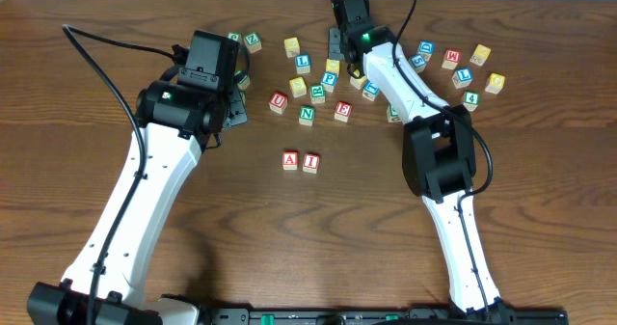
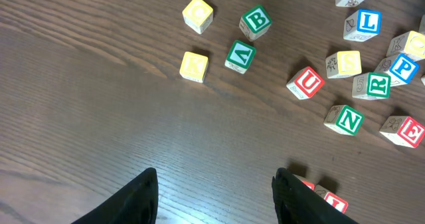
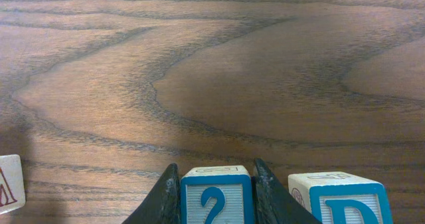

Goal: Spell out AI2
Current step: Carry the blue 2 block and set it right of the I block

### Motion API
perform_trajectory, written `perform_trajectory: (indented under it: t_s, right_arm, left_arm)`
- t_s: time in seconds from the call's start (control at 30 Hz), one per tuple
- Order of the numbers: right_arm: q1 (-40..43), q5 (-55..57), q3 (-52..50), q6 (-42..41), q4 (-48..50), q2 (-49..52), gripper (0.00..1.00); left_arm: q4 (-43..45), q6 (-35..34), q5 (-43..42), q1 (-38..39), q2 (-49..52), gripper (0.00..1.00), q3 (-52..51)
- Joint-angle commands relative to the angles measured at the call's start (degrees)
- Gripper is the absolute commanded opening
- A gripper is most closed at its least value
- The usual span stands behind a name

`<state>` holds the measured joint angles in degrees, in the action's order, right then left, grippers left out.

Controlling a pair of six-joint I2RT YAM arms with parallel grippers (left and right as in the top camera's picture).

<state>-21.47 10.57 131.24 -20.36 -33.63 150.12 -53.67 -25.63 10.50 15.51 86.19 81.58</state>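
The red A block (image 1: 290, 160) and the red I block (image 1: 310, 162) stand side by side mid-table. They also peek out behind my left gripper's right finger in the left wrist view (image 2: 329, 197). My right gripper (image 3: 216, 177) is shut on the blue 2 block (image 3: 216, 199), with both fingers against its sides. It is level with the blue-lettered block (image 3: 340, 201) beside it. In the overhead view the right gripper (image 1: 337, 49) is at the back among the blocks and hides the 2 block. My left gripper (image 2: 216, 184) is open and empty above bare wood, left of the pile (image 1: 236, 103).
Loose letter blocks are scattered at the back: U (image 1: 278, 102), N (image 1: 307, 114), E (image 1: 342, 112), P (image 1: 329, 78), L (image 1: 303, 63), and a cluster at the right with M (image 1: 450, 58) and a green block (image 1: 470, 100). A red-lettered block (image 3: 9, 184) shows at the left edge of the right wrist view.
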Motion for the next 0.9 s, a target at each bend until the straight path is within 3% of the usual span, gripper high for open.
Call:
perform_trajectory:
  t_s: [0.0,0.23,0.5,0.6,0.87]
  right_arm:
    - [-0.2,1.1,1.1,0.8,-0.5,-0.7,0.18]
    - [-0.2,1.1,1.1,1.1,-1.8,-2.8,0.16]
    - [0.2,0.9,1.1,4.4,-4.8,-12.0,0.15]
    - [0.2,-0.4,1.1,4.4,-10.6,-18.3,0.12]
    - [0.2,-7.3,1.1,4.3,-26.8,-27.9,0.15]
  left_arm:
    - [-0.3,0.3,0.5,-0.2,-0.5,0.54,-0.3]
    - [-0.3,0.3,0.5,-0.2,-0.5,0.54,-0.3]
    - [-0.3,0.3,0.5,-0.2,-0.5,0.54,-0.3]
    - [-0.3,0.3,0.5,-0.2,-0.5,0.54,-0.3]
    - [-0.1,0.3,0.5,-0.2,-0.5,0.54,-0.3]
